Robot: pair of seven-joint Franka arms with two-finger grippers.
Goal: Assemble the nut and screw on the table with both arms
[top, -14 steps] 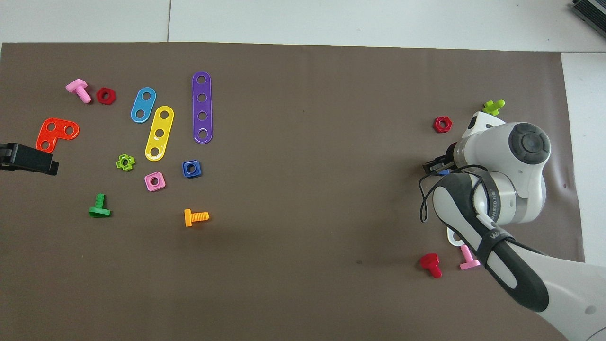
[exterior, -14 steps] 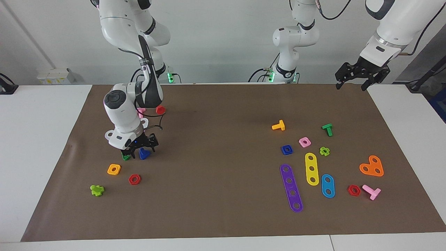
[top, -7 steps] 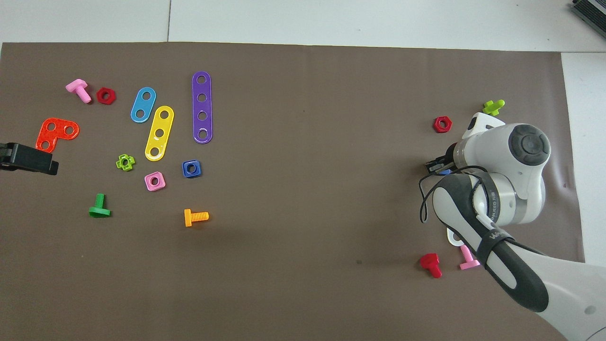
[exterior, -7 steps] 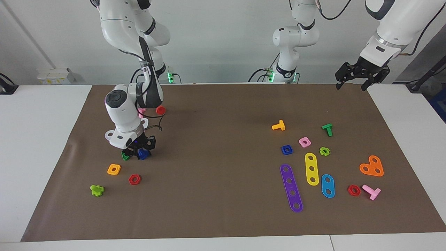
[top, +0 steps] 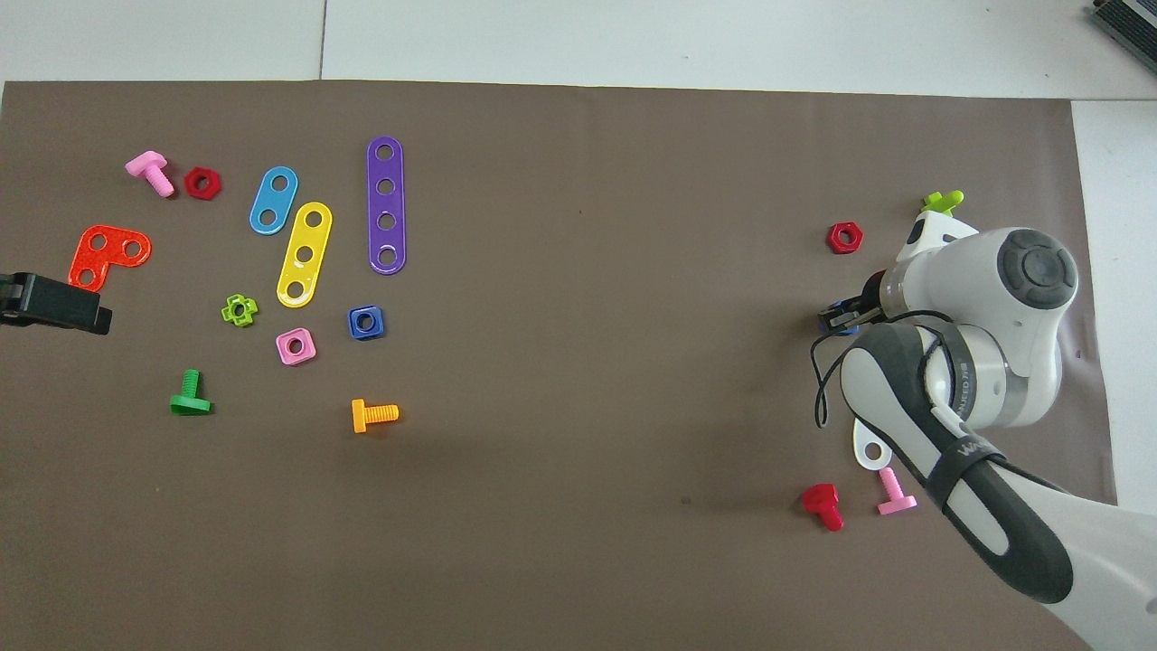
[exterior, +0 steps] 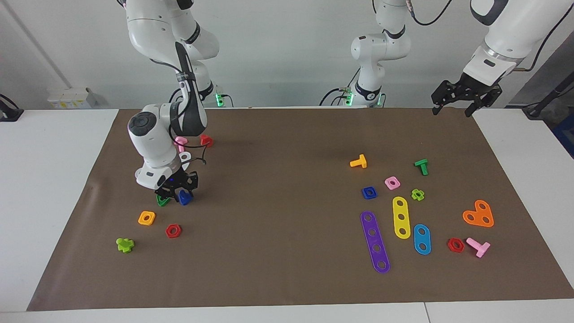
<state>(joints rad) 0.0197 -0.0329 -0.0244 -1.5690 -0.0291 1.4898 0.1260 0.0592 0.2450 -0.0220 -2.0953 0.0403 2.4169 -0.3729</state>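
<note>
Blue plastic: gripped the screw (exterior: 184, 198) in clenched right gripper (exterior: 178, 194), low on table (exterior: 506, 148); waited, left gripper (exterior: 466, 99) splayed (over a corner); likely needed lifting toward the nut (exterior: 369, 193)

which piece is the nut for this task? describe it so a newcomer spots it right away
On the brown mat, go to the cluster of flat strips toward the left arm's end. The nut lies just nearer the robots than the purple four-hole strip, beside the pink square nut. It is the only dark-blue square piece with a round centre hole.
</note>
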